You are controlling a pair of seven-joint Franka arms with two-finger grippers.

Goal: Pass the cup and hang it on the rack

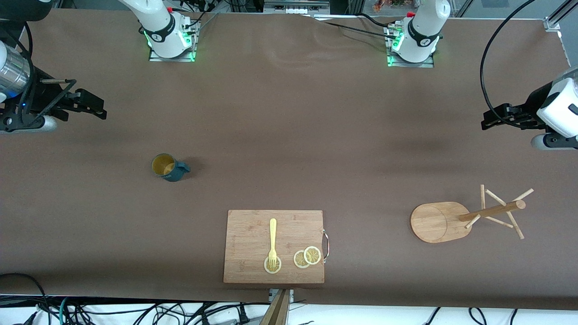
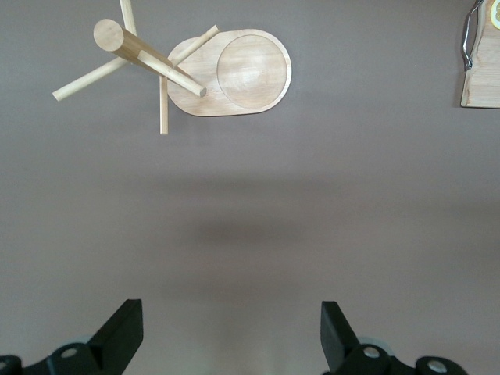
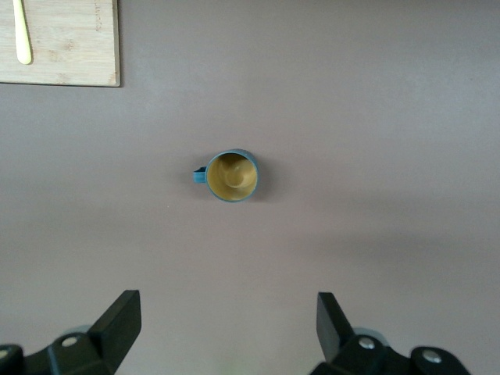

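Cup (image 1: 167,167) stands upright, seemingly untouched; left gripper (image 2: 230,332) and right gripper (image 3: 226,328) fingers spread wide

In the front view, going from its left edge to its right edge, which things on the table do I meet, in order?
cup → cutting board, carrying the fork and then the two overlapping lemon slices → rack

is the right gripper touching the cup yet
Apart. The right wrist view shows bare table between the open right gripper and the cup, which stands alone.
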